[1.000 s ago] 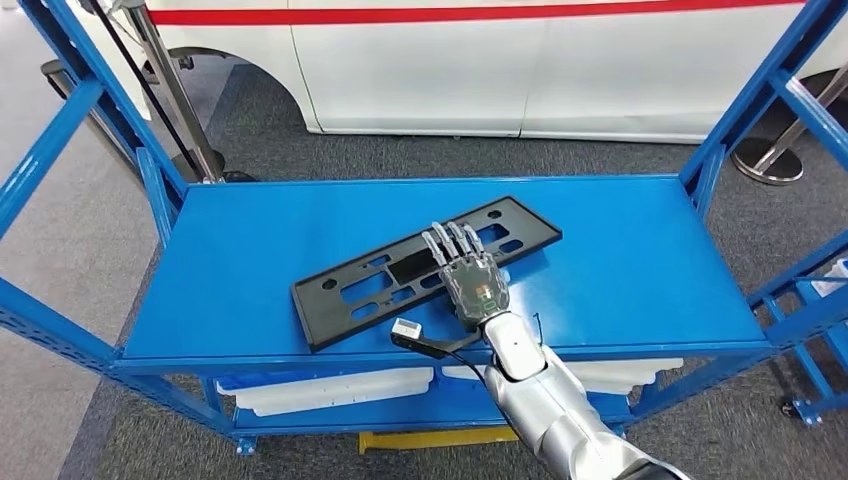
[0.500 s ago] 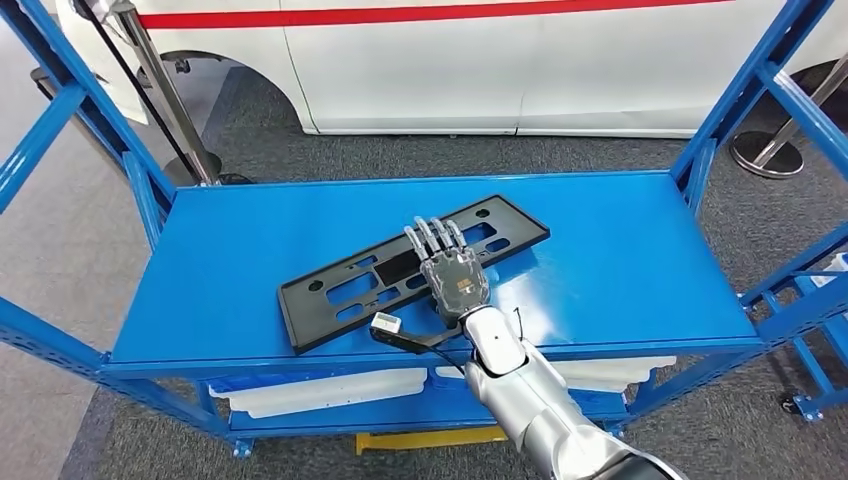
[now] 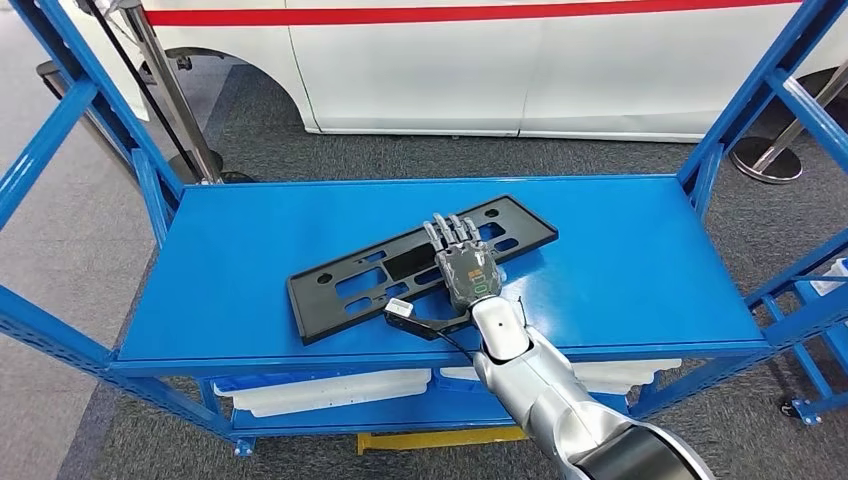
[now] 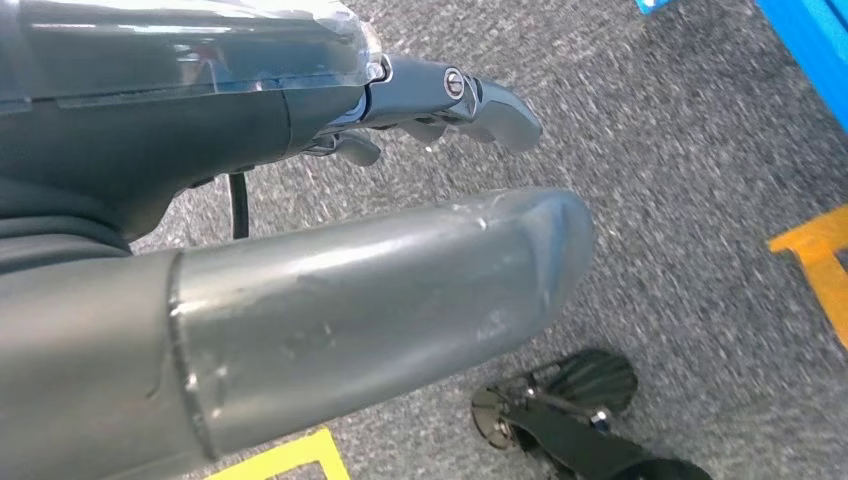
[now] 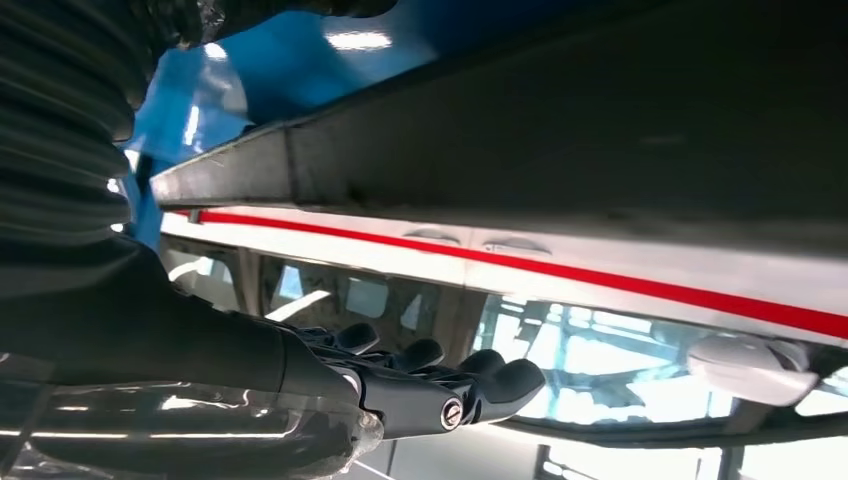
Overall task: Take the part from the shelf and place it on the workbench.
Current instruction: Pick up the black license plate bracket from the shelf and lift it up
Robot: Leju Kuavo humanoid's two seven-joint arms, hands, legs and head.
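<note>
**Right hand open just above the black part on the blue shelf**

A blue metal shelf [image 3: 250,250] with slanted blue posts at both sides stands in the middle of the scene. On its flat top lies the part [image 3: 350,285], a long, thin black plate with rectangular and round cut-outs. It lies flat and at a slant, its left end nearer and its right end farther.

The right hand [image 3: 465,265] reaches in from the near right on a silver arm and is held palm down over the right half of the part. Its fingers [image 3: 447,232] are stretched forward side by side across the plate, with the thumb below the palm. It is open and does not grip the part. A small white-tipped camera bracket [image 3: 400,309] sticks out left of the wrist, just over the part's near edge.

The left hand [image 4: 440,100] hangs over grey carpet, fingers loosely curled and apart, holding nothing.

On the lower level of the shelf, under the top, sit two white trays [image 3: 330,388], left and right; their contents are hidden.

Beyond the shelf stands a white vehicle [image 3: 450,70] with a red stripe. Metal stands [image 3: 765,160] rise at far left and far right. Grey carpet [image 3: 450,155] covers the floor.
</note>
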